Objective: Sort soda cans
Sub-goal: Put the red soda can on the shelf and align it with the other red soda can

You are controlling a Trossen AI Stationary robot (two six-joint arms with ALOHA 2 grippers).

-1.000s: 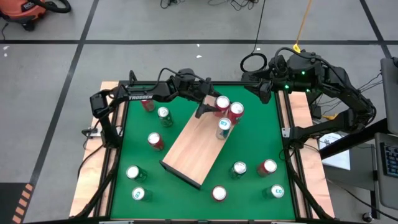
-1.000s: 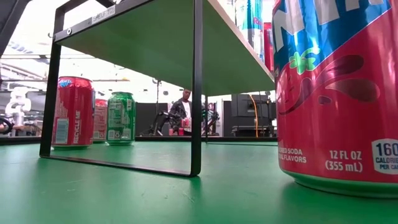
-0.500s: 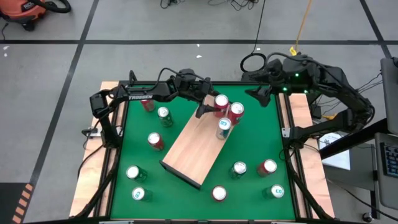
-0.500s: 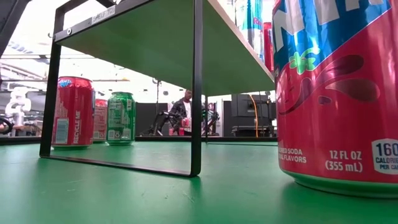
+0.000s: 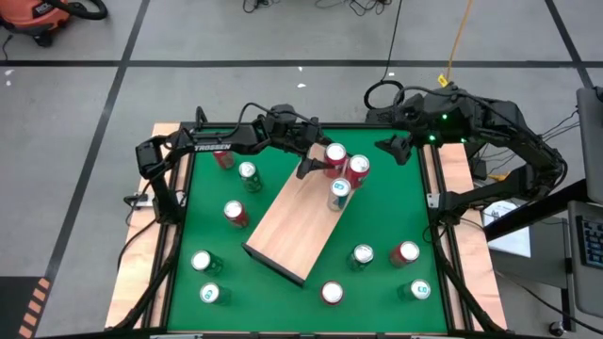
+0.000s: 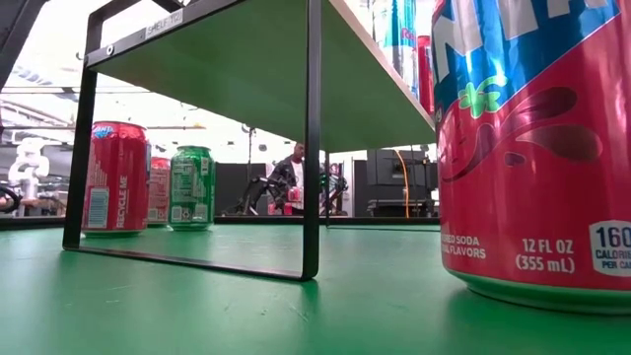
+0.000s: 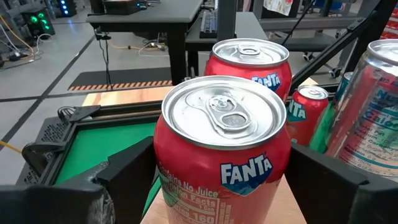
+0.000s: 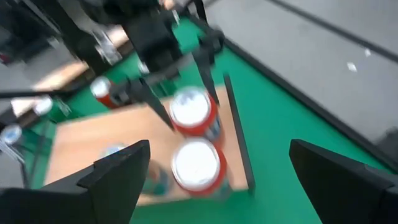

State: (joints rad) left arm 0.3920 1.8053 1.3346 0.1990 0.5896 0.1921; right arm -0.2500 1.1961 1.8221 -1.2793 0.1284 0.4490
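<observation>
Left tool (image 5: 316,162) apart around red can (image 7: 222,149) on board (image 5: 292,215); right tool (image 5: 394,148) apart.

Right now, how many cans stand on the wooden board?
3, at the wooden board's far end: two red cans side by side, one teal can just nearer. None seems hidden.

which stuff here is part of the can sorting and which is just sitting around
Part of the job:
- soda cans spread over the green table, red and green ones
- three cans on the wooden board, one red can between the open left gripper fingers
- right gripper, open, hovering

Just around:
- orange vacuum and cables on the floor
</observation>
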